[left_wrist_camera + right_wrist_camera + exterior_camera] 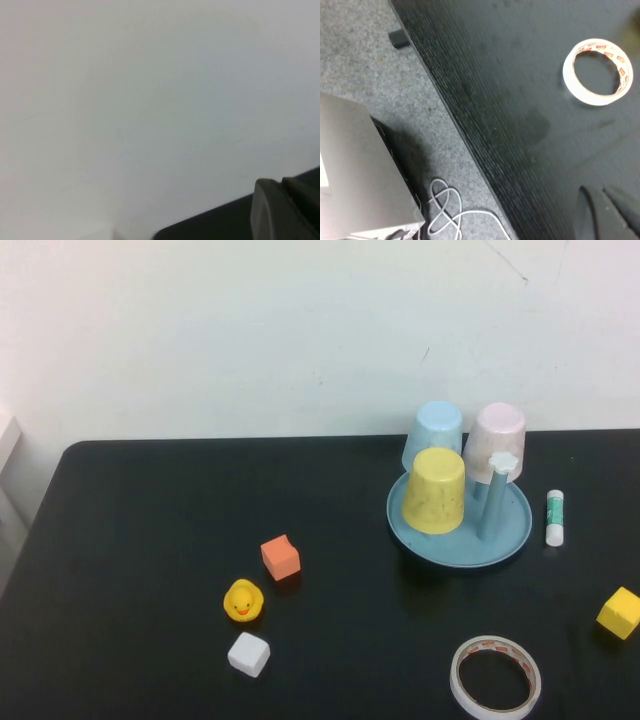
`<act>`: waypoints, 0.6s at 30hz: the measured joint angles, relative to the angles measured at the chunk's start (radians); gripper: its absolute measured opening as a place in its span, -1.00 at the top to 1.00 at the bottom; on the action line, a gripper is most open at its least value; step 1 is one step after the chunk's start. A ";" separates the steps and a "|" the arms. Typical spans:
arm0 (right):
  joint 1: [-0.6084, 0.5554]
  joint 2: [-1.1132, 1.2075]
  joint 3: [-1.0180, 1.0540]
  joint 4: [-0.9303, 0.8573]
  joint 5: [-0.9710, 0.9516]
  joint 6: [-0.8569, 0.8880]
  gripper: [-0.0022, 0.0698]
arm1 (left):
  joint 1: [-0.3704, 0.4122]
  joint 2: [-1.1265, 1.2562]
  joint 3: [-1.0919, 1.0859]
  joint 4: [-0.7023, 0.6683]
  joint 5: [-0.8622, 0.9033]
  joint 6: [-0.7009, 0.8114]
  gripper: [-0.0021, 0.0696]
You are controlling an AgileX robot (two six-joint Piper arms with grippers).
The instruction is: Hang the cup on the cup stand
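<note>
Black table (150, 540) holds 3 cups, 1 yellow cup (434, 491) on 1 cup stand (505, 535); left end effector (285, 210) and right end effector (607, 212) closed.

A matt, smooth plastic look is shown by the cup (434, 490) and the cup stand (505, 536); the table (150, 540) is seen matt black, finely textured

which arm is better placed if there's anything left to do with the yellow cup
Right, as a guess. The yellow cup already sits upside down on the cup stand, on the robot's right. The right tool, shut, is over the table edge near the tape roll; the left tool, shut, faces the wall.
</note>
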 joint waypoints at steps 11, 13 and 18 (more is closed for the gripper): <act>0.000 0.000 0.000 0.001 0.015 0.000 0.94 | 0.199 -0.300 0.099 0.006 0.304 0.025 0.94; 0.000 0.000 0.000 0.004 0.015 0.000 0.94 | 0.226 -0.305 0.099 0.006 0.374 0.027 0.94; 0.000 0.000 0.000 0.005 0.015 0.000 0.94 | 0.254 -0.304 0.099 0.012 0.508 0.027 0.94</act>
